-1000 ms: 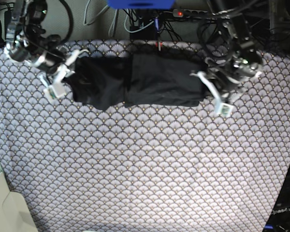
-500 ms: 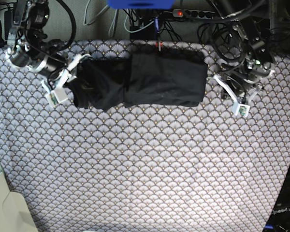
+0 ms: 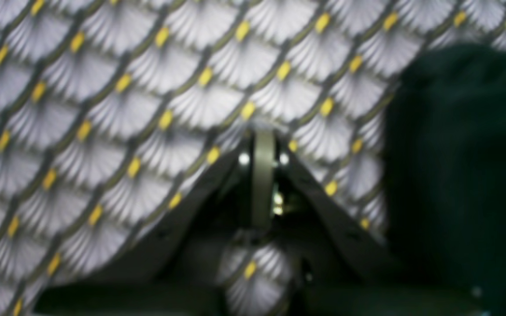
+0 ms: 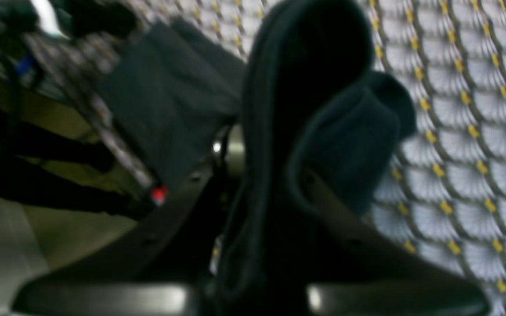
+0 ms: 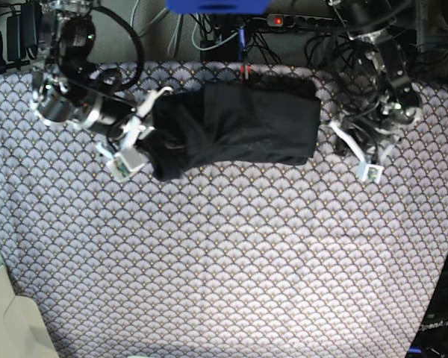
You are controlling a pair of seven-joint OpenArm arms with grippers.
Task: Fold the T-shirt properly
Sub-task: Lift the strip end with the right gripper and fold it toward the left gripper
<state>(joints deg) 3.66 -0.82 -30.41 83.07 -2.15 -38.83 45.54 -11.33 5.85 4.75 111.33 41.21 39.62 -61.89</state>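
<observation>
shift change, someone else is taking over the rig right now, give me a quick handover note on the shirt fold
Right end effector: shut on the T-shirt, pinching the bunched cloth at its end, lifted toward the middle.
Left end effector: shut, empty, over the tablecloth beside the shirt's other end, not touching it.
T-shirt: at the far edge of the table, already narrowed into a band.
Done: lengthwise folds.
Left: lay the held end over the rest, release, flatten if it looks uneven.

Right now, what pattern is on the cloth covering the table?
Grey-white scallop fans with yellow dots on the patterned grey tablecloth; clearest in the left wrist view.
</observation>
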